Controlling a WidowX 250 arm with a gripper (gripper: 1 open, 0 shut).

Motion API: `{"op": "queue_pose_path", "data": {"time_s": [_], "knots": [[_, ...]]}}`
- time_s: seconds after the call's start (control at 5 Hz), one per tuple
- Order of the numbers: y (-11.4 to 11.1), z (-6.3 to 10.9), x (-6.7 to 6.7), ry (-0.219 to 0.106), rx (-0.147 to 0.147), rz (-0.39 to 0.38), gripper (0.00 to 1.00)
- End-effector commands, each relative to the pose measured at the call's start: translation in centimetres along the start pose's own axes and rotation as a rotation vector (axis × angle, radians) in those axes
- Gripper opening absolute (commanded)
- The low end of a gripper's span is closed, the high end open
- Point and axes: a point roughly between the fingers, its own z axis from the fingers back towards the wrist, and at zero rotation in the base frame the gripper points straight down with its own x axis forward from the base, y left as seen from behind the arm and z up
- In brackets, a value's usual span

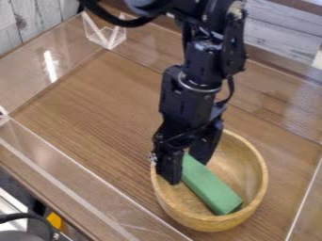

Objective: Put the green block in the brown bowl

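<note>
I see the wooden table (88, 113) under a clear enclosure, with the black robot arm (201, 66) reaching down over it. The brown bowl (251, 202) sits near the front right of the table. My gripper (180, 162) points down over the bowl's left rim, fingers (165, 168) spread wide and holding nothing. The green block (214, 191) lies flat inside the bowl, just beside the fingertips; I cannot tell whether they touch it.

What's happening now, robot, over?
Tool open, empty, over bowl's left rim. Green block lying inside brown bowl. Nothing in the way.
</note>
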Motion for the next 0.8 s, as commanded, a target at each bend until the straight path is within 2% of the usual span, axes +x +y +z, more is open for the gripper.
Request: {"op": "queue_pose_path", "data": {"time_s": [0.0, 0.6], "knots": [[-0.76, 1.50, 0.34, 0.003, -0.079, 0.006, 1.00], [-0.75, 0.92, 0.91, 0.004, -0.093, 0.014, 1.00]]}}
